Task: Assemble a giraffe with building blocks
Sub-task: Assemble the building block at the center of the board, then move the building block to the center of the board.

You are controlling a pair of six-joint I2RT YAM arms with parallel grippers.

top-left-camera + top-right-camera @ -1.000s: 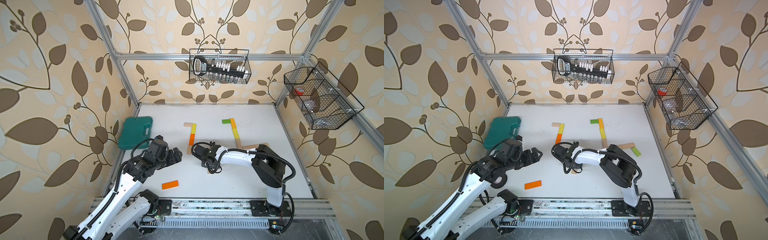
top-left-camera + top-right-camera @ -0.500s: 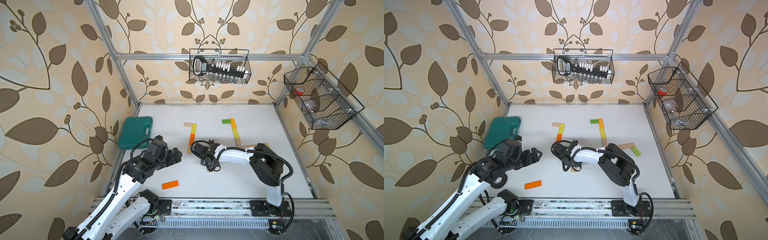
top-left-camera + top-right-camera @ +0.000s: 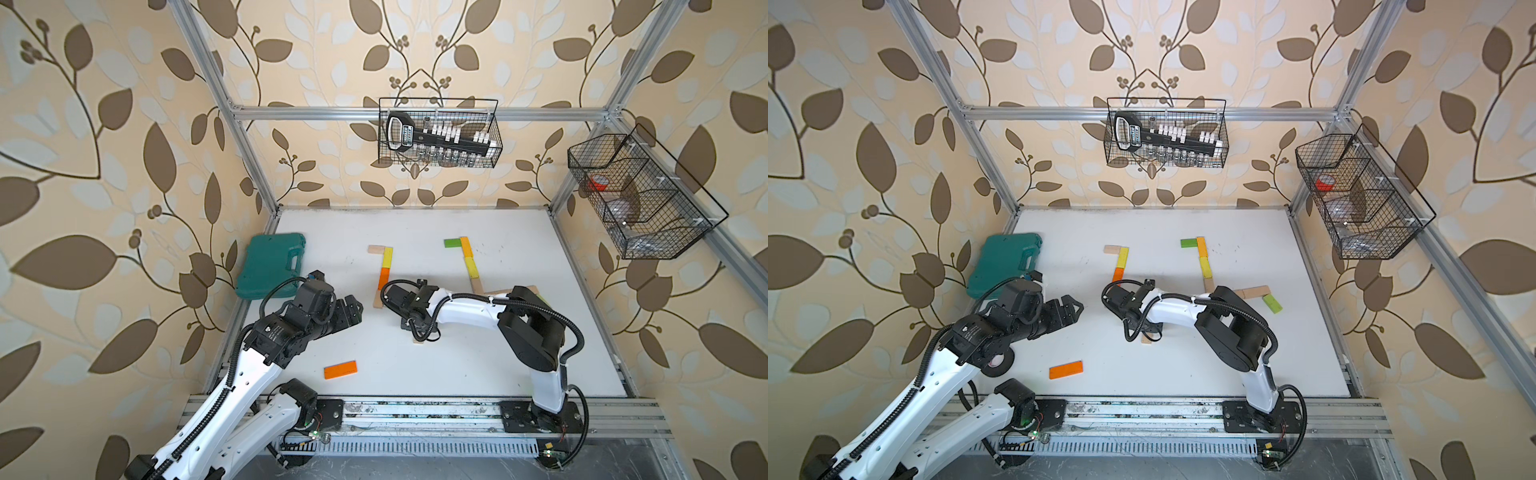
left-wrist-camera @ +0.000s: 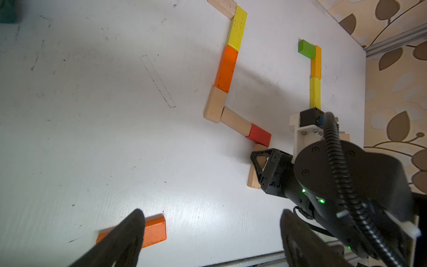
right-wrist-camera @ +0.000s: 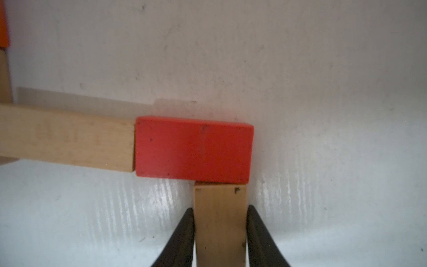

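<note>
Beige block (image 5: 219, 227) abutted the red block (image 5: 194, 148) from the near side, forming a leg; right gripper (image 5: 220, 208) straddled it, grip uncertain; left gripper (image 4: 211, 212) hung spread.

On the white table (image 3: 498, 353) we see a red plank (image 5: 194, 148), a plain beige plank (image 5: 67, 136), a yellow plank (image 3: 387, 257), a green plank (image 3: 451, 243) and an orange plank (image 3: 340, 369). The case (image 3: 272, 264) is teal. The wallpaper (image 3: 104, 166) is cream, patterned with brown and pale leaves on dark stems.

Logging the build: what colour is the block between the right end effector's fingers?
Plain beige wood; the block shows best in the right wrist view.
</note>
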